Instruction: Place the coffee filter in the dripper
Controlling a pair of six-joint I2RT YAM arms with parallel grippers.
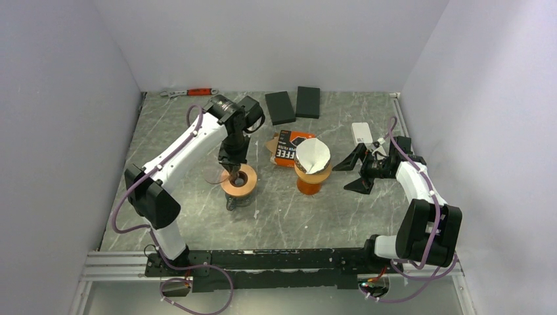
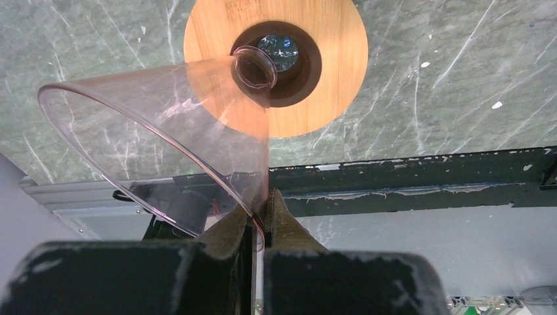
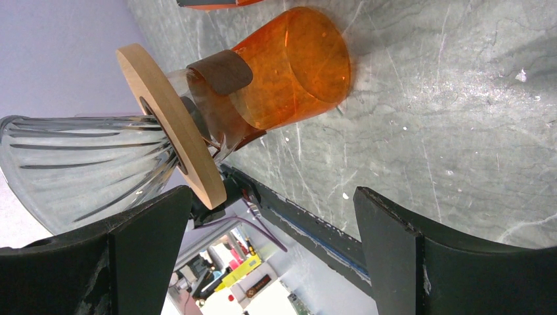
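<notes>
My left gripper (image 1: 233, 168) (image 2: 266, 205) is shut on the wall of a clear cone dripper (image 2: 164, 125), holding it tilted. The cone's narrow end sits at the hole of a wooden ring (image 2: 328, 59) (image 1: 238, 180) on top of a glass carafe. To the right, a white paper coffee filter (image 1: 312, 155) stands in a ribbed glass dripper (image 3: 79, 164) with a wooden collar (image 3: 172, 125), on an orange carafe (image 1: 309, 184) (image 3: 295, 65). My right gripper (image 1: 349, 176) (image 3: 272, 197) is open just right of the orange carafe, with nothing between its fingers.
An orange filter box (image 1: 286, 146) lies behind the orange carafe. Two black blocks (image 1: 280, 107) (image 1: 307, 102) rest at the back, a white device (image 1: 362, 133) at the right, and a red-handled wrench (image 1: 194, 92) at the back left. Walls close in three sides.
</notes>
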